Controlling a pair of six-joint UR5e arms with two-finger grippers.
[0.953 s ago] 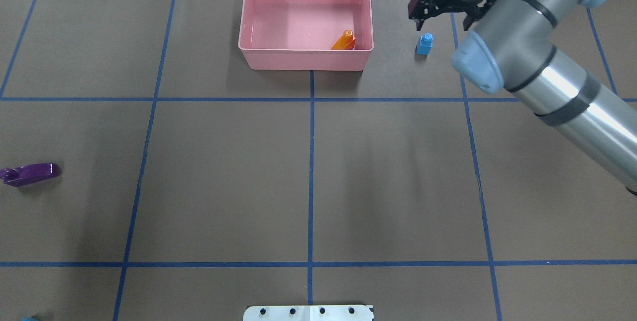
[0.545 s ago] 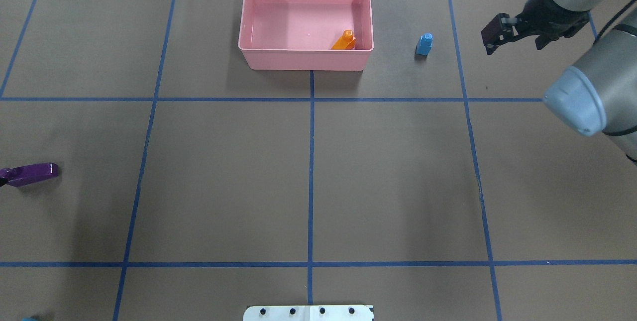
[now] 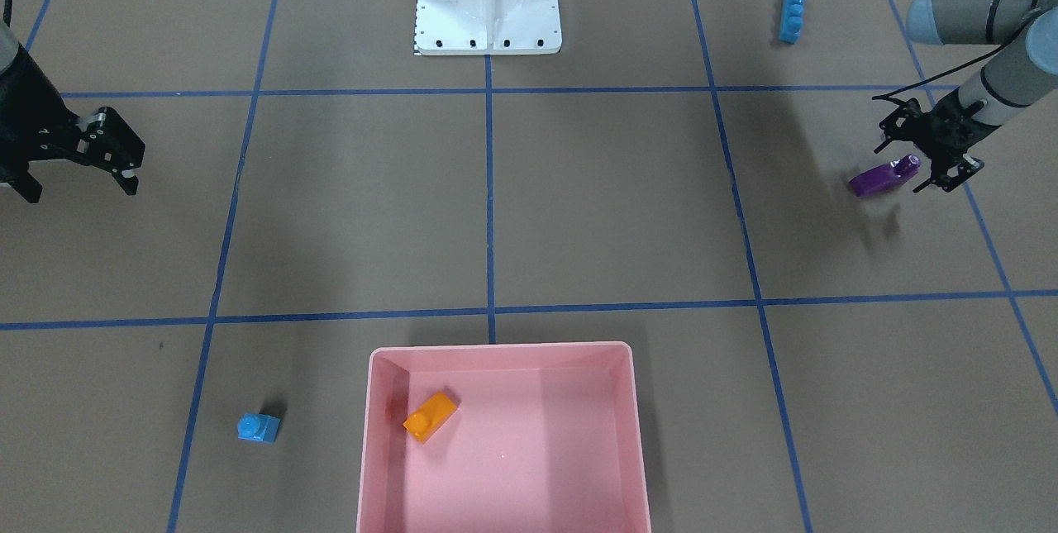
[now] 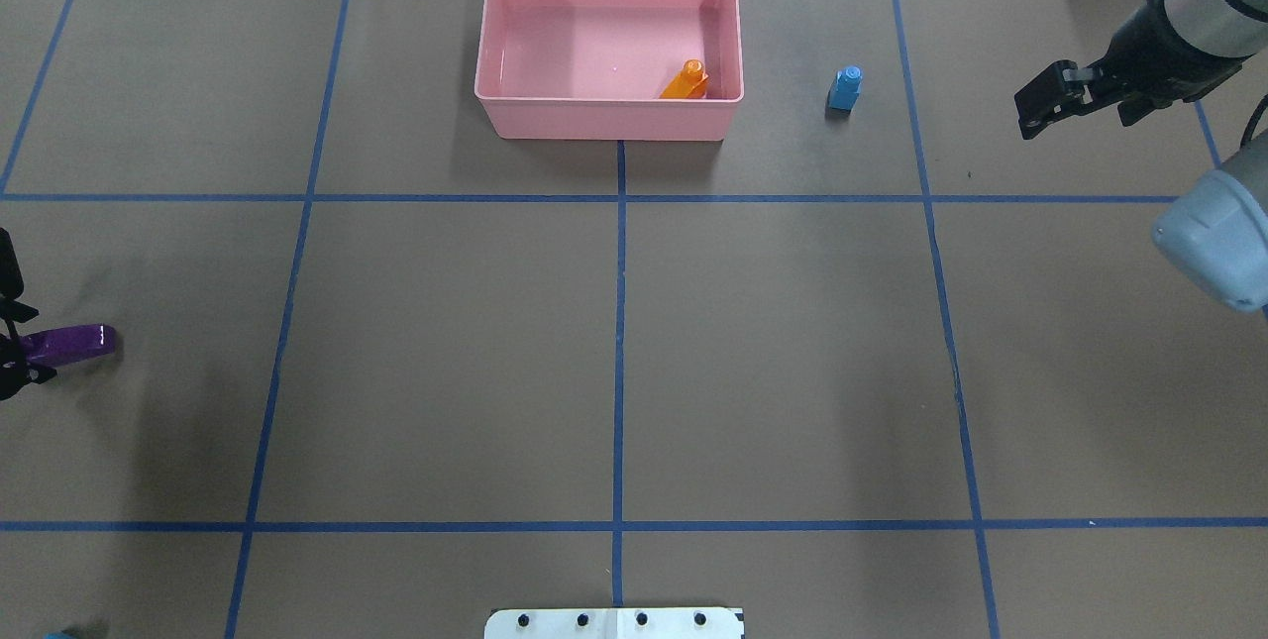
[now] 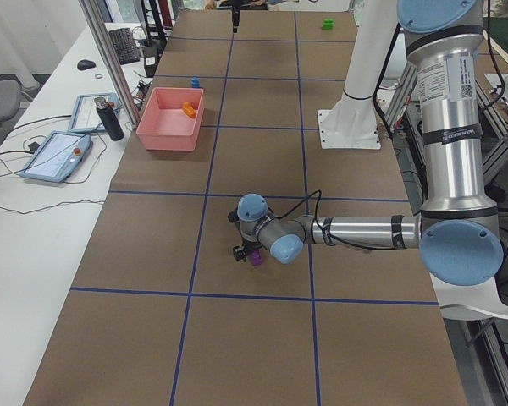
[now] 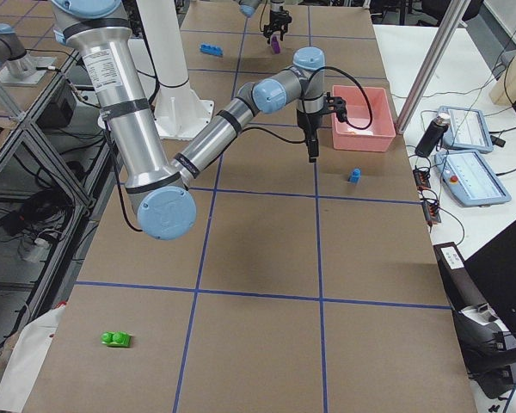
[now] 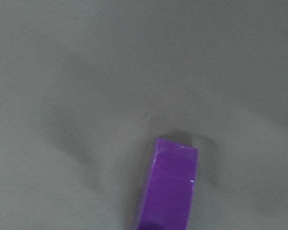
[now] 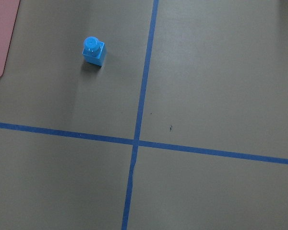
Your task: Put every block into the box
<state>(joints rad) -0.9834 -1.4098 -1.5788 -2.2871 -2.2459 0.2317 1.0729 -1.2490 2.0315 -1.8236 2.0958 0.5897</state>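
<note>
One down: the orange block (image 3: 430, 416) lies in our pink box (image 3: 504, 349). Our left hand (image 3: 917, 158), spread open, straddles the purple block (image 3: 874, 180) on the desk (image 3: 579, 211); our right hand (image 4: 1080, 112) gapes empty. Light-blue block (image 4: 845, 89), long blue block (image 3: 792, 12) and green block (image 6: 115, 339) lie outside.

left arm (image 5: 364, 230): stretched out low, forearm nearly level over the table | left gripper (image 3: 905, 159): pointing down near the table's left edge, jaws apart | right arm (image 6: 232, 116): reaching toward the table's far right corner | right gripper (image 4: 1080, 114): above the table, pointing down, jaws spread wide
</note>
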